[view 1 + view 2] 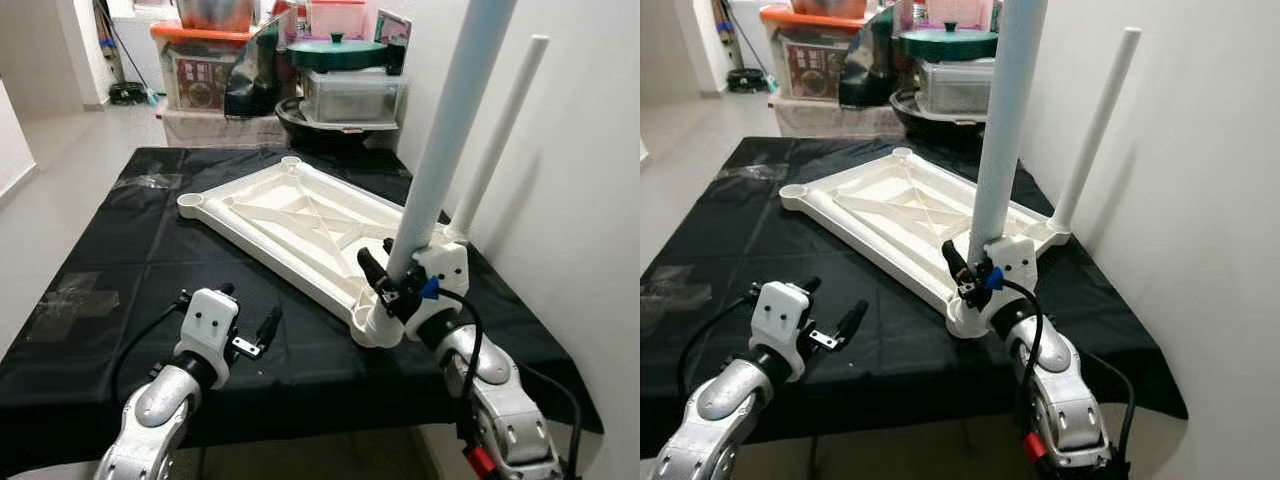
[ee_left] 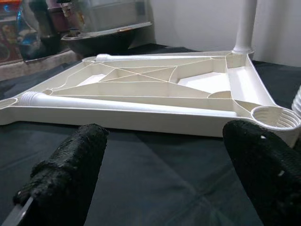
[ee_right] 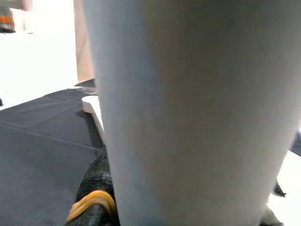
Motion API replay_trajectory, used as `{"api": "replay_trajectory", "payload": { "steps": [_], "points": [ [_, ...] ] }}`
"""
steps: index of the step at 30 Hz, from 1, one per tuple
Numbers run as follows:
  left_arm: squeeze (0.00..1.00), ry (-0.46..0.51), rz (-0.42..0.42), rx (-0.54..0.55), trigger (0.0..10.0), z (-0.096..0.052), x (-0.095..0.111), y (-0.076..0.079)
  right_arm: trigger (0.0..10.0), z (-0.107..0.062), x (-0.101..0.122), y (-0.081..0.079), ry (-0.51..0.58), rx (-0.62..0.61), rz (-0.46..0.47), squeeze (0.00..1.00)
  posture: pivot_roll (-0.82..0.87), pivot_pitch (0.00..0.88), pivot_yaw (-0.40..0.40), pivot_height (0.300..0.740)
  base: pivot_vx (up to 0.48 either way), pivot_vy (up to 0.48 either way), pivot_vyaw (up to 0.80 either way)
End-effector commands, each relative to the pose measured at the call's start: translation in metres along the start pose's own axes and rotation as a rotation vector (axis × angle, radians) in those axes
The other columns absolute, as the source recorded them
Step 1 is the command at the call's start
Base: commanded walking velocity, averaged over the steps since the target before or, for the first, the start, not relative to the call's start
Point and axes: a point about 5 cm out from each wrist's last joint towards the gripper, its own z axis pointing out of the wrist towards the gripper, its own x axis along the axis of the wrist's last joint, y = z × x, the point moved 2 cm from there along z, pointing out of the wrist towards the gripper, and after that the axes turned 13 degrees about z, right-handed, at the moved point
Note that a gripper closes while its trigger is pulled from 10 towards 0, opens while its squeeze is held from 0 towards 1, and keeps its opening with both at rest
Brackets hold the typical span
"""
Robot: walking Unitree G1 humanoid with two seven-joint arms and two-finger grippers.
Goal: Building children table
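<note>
Standing upside down on the black-covered table [image 1: 90, 260] is the white tabletop panel [image 1: 300, 225], its ribbed underside facing up. One white leg [image 1: 500, 130] is already upright in the far corner by the wall. The right claw [image 1: 385, 275] is clamped on a second leg [image 1: 450, 120], held near its lower end, with the long axis close to vertical and leaning slightly toward the wall. Its foot is beside the near right corner socket [image 1: 378, 328], which is still empty. In the right wrist view the leg fills the frame beside one black finger [image 3: 96, 188].

The left claw [image 1: 225, 318] hovers low over the cloth, fingers [image 2: 70, 174] spread apart and empty, pointing at the panel's near edge. A loose leg [image 2: 117, 104] lies flat inside the panel. An open socket [image 2: 275, 117] lies just ahead.

Judgement: the right arm alone governs the seating; the move needs a screwing turn about the leg's axis.
</note>
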Motion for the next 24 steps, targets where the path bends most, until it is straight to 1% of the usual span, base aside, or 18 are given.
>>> {"api": "replay_trajectory", "payload": {
  "steps": [1, 11, 17, 22, 24],
  "points": [
    [0.0, -0.022, 0.0, 0.009, 10.0, -0.0003, -0.0055, -0.0033, 10.0, 0.0014, -0.0005, -0.0034, 0.002, 0.003, 0.002, 0.0, 0.05, 0.0, -0.059, 0.74, 0.0, 0.0, 0.0],
    [0.0, 0.009, -0.003, 0.028, 10.0, 0.0031, -0.0021, -0.0048, 10.0, 0.0017, 0.0001, -0.0036, 0.008, -0.004, -0.013, 0.0, 0.05, 0.0, -0.056, 0.74, 0.0, 0.0, 0.0],
    [0.0, 0.014, -0.008, 0.031, 10.0, 0.0032, -0.001, -0.0055, 10.0, 0.0028, -0.0008, -0.0025, 0.004, -0.009, -0.007, 0.0, 0.05, 0.0, -0.057, 0.74, 0.361, 0.0, 0.0],
    [0.0, 0.02, -0.011, 0.024, 10.0, 0.0026, -0.0002, -0.0056, 10.0, 0.0047, -0.0009, -0.0008, 0.002, -0.028, 0.009, 0.0, 0.05, 0.0, -0.054, 0.74, 0.48, 0.0, -0.8],
    [0.0, 0.023, -0.013, 0.018, 10.0, 0.0026, 0.0002, -0.005, 10.0, 0.0048, -0.0011, -0.0005, 0.004, -0.035, 0.008, 0.0, 0.05, 0.0, -0.052, 0.74, 0.48, 0.0, 0.0]
  ]
}}
